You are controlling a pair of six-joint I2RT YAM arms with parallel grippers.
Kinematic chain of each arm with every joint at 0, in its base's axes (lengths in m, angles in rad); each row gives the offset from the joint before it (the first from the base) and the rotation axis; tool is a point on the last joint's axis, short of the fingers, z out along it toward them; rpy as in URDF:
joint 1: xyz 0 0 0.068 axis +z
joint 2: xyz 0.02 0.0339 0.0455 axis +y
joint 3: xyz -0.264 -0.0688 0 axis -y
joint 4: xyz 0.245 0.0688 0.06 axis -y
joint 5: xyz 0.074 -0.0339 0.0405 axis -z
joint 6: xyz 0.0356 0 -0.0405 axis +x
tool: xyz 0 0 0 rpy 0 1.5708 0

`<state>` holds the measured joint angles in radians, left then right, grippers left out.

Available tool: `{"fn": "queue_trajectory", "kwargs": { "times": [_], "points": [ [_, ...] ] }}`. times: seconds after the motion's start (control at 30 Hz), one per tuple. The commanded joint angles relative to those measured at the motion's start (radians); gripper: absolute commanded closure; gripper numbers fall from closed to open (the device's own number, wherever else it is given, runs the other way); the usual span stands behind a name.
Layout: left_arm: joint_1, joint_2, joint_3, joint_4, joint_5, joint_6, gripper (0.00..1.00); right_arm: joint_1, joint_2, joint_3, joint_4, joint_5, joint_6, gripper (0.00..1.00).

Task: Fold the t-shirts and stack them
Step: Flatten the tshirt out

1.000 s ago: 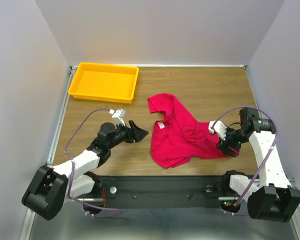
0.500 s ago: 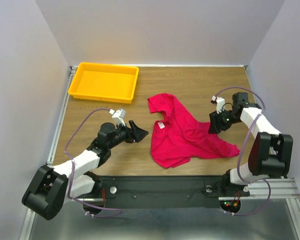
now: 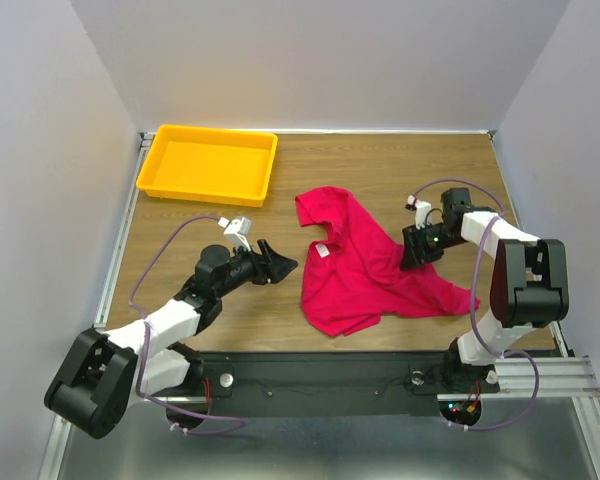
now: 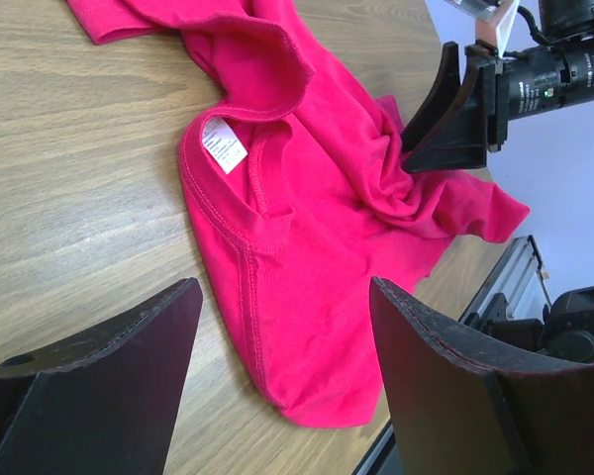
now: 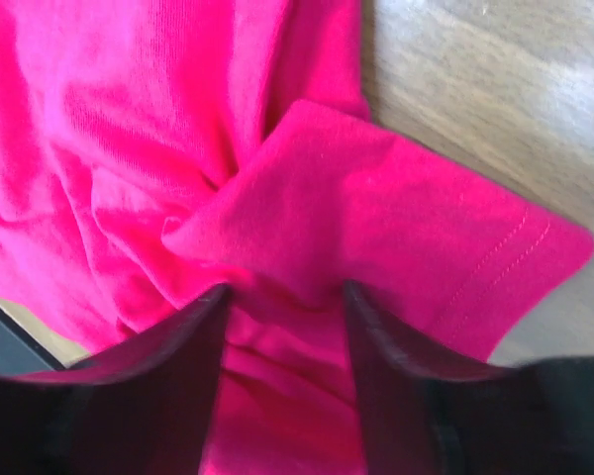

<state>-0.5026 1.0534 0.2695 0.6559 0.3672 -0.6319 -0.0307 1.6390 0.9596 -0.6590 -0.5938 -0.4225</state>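
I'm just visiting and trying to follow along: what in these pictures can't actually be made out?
Print on the white neck label: too small in the left wrist and top views.
Whether the right gripper really pinches the t-shirt: in the right wrist view its fingers are dark blurs with bunched cloth between.
The t-shirt's lower layers: covered by its own folds in every view.

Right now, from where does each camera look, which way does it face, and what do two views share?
Top: above and behind the left arm and right arm, both showing, looking down at the table, tray and shirt.
Left wrist: low over the table, facing across the shirt; own fingers show.
Right wrist: close above the shirt, facing down; own fingers show.
Shared: top and left wrist both show the right end effector at the shirt.
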Motion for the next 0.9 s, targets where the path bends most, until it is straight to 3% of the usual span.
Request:
{"fn": "queue_trajectory", "kwargs": {
  "times": [0.0,0.03,0.1,0.13,0.4,0.7,0.73,0.87],
  "points": [
    [-0.004,0.014,0.002,0.065,0.022,-0.003,0.21,0.018,-0.002,0.021,0.065,-0.001,0.03,0.55],
    [-0.004,0.016,0.002,0.068,0.024,-0.006,0.21,0.02,-0.013,0.027,0.064,0.003,0.028,0.7],
    [-0.002,0.017,0.002,0.07,0.027,-0.008,0.21,0.02,-0.04,0.048,0.062,0.023,0.025,0.86],
    [-0.004,0.017,0.002,0.068,0.03,-0.008,0.21,0.018,-0.06,0.059,0.061,0.046,0.022,0.99],
    [-0.005,0.045,0.011,0.076,0.036,-0.003,0.21,0.02,-0.234,0.198,0.068,0.241,-0.013,0.99],
    [-0.014,0.086,0.036,0.09,0.042,-0.003,0.21,0.074,-0.26,0.177,0.278,0.476,-0.088,0.99],
    [-0.016,0.086,0.037,0.09,0.042,-0.003,0.21,0.075,-0.261,0.186,0.276,0.465,-0.09,0.99],
    [-0.016,0.073,0.033,0.083,0.041,-0.006,0.21,0.09,-0.336,0.144,0.084,0.145,-0.292,0.99]
  ]
}}
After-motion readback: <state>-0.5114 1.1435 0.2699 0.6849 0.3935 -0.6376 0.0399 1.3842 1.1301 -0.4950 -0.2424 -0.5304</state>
